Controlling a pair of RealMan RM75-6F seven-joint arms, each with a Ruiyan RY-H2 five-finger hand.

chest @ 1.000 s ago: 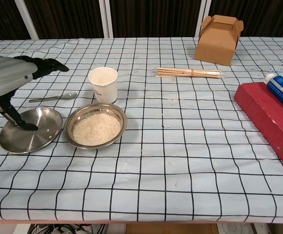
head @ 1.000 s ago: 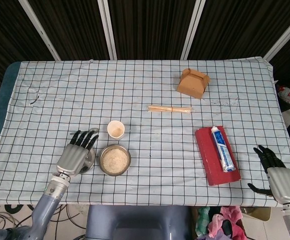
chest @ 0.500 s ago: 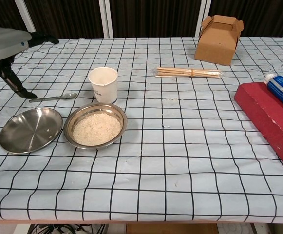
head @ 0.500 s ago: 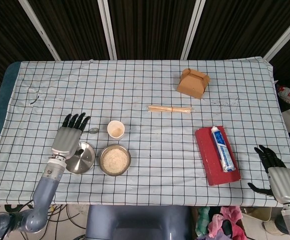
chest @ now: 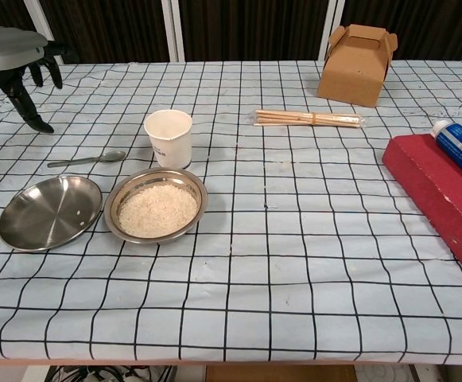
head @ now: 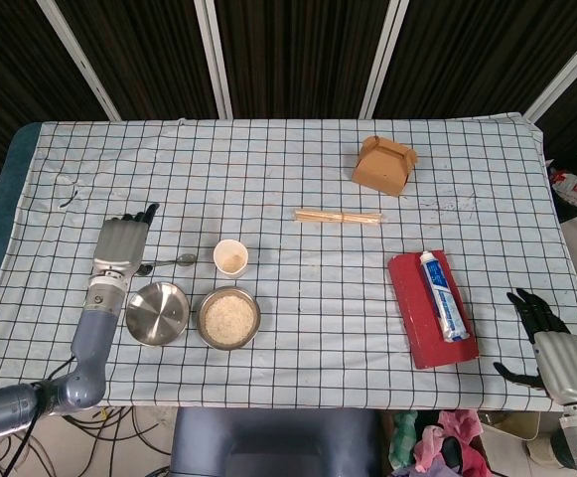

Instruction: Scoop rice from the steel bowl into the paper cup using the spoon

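The steel bowl [head: 200, 319] [chest: 203, 200] of white rice sits near the table's front left. Just behind it stands the paper cup [head: 230, 257] [chest: 168, 138]. The metal spoon [head: 169, 262] [chest: 87, 160] lies flat to the left of the cup, its bowl end toward the cup. My left hand [head: 119, 248] [chest: 12, 60] hovers above the cloth, left of the spoon's handle, fingers apart and holding nothing. My right hand [head: 551, 343] hangs off the table's front right corner, open and empty.
A steel lid [head: 157, 313] [chest: 49, 212] lies left of the bowl. A brown carton [head: 384, 165] [chest: 358, 53] and bundled chopsticks [head: 338, 217] [chest: 308, 118] are at the back. A red box [head: 422, 328] [chest: 441, 195] bears a toothpaste tube [head: 442, 295] [chest: 457, 143] at right.
My left hand has lifted off the steel lid and drawn back and to the left, leaving the lid uncovered on the cloth. The right hand has not moved.
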